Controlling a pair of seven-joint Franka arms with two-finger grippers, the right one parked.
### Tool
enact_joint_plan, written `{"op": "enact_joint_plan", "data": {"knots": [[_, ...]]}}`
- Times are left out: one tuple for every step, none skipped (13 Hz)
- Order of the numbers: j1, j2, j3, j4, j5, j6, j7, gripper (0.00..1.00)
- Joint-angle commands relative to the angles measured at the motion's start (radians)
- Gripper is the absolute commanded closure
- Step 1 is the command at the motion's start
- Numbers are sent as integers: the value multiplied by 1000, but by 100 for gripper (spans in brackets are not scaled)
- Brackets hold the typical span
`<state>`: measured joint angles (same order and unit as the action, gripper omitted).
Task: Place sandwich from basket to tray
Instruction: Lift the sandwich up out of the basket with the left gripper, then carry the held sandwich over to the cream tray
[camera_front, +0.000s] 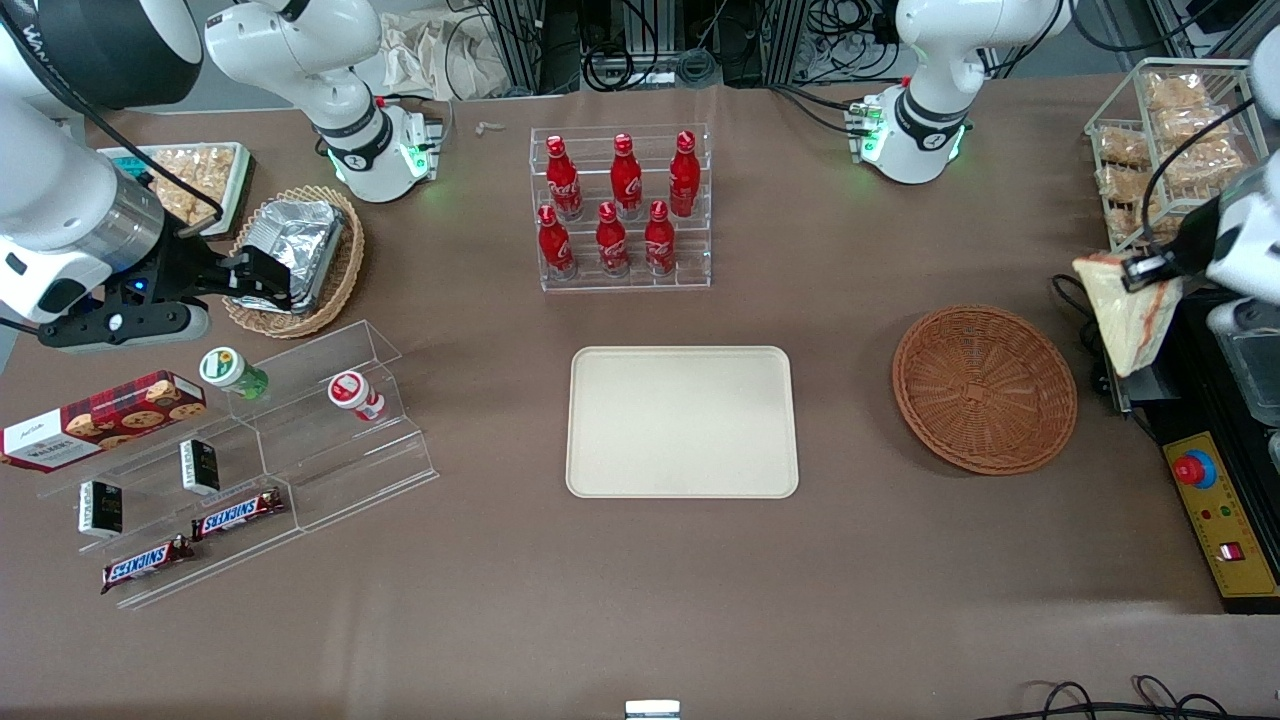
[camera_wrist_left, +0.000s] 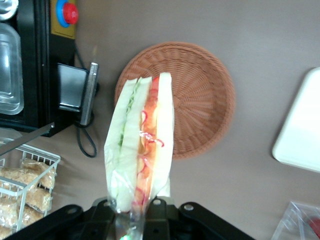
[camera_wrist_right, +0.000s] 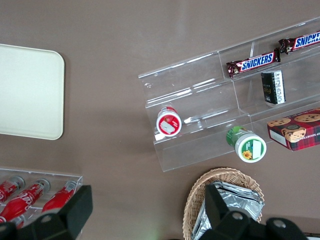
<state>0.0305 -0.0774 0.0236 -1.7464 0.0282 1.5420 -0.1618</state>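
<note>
1. The sandwich (camera_front: 1130, 315) was up in the air, clear of the table, out toward the working arm's end and past the rim of the basket (camera_front: 985, 388). In the wrist view the sandwich (camera_wrist_left: 140, 145) showed its cut edge, with pale bread, green filling on one side and red on the other, all in a clear wrap.
2. The gripper (camera_front: 1150, 268) held the sandwich by one end, with its fingers (camera_wrist_left: 157, 212) closed narrowly on the wrap.
3. The basket (camera_wrist_left: 200, 95) sat on the brown table (camera_front: 640, 600) with nothing in it, and the sandwich hung above the table just beside it.
4. The tray (camera_front: 682, 421) lay flat and bare near the middle of the table, well apart from the basket, toward the parked arm's end. One corner of the tray (camera_wrist_left: 300, 135) showed in the wrist view.
5. A clear rack of red bottles (camera_front: 622, 205) stood farther from the front camera than the tray.
6. A wire rack of wrapped snacks (camera_front: 1170, 150) stood at the working arm's end, farther from the camera than the sandwich.
7. A control box with a red button (camera_front: 1195, 468) lay at the same end, nearer the camera than the sandwich.
</note>
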Motion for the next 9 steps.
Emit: {"op": "enact_joint_plan", "data": {"knots": [[-9, 42, -101, 93, -56, -71, -14, 97], [-9, 42, -150, 82, -57, -60, -66, 94], [-9, 50, -192, 70, -79, -39, -96, 96], [-9, 51, -211, 47, -123, -7, -96, 100], [-14, 51, -240, 15, -151, 30, -99, 100], [-15, 53, -282, -25, -154, 79, -102, 100], [-15, 53, -319, -78, -154, 160, -134, 100], [-15, 54, -358, -138, -154, 255, -186, 100], [-15, 68, -401, -194, -148, 353, -238, 100]]}}
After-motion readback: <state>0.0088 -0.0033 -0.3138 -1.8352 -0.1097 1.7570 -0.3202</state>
